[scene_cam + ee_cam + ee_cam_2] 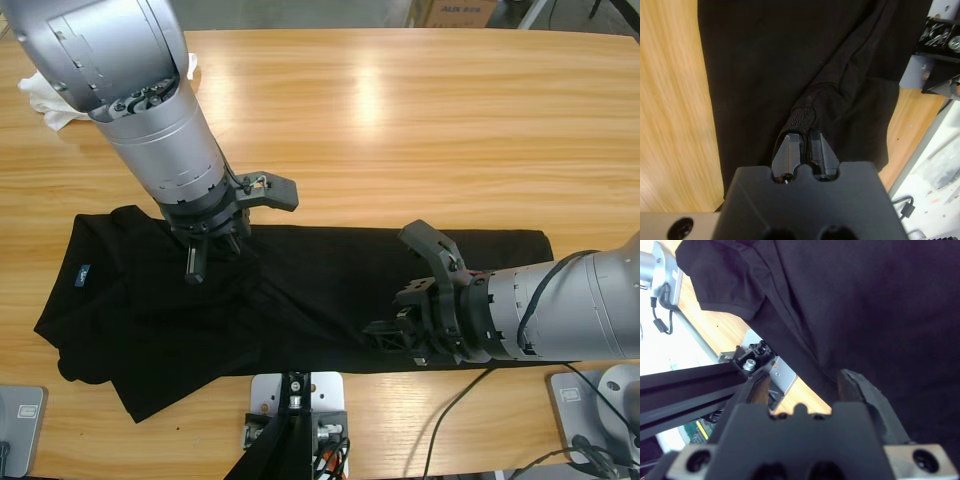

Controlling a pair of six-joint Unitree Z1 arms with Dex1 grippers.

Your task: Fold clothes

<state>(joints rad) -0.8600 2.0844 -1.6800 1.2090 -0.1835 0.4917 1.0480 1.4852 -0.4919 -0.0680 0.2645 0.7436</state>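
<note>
From above, the large black short-sleeved polo shirt (300, 290) lies spread along the near edge of the long wooden table (420, 120), a bundle of white garments (45, 100) at the far corner. The left wrist view alone shows the left gripper (805, 147) pinched shut on a raised fold. The right wrist view shows the right gripper (805, 385) spread wide at the shirt's near hem, holding nothing; lifting now could drag the cloth askew.
</note>
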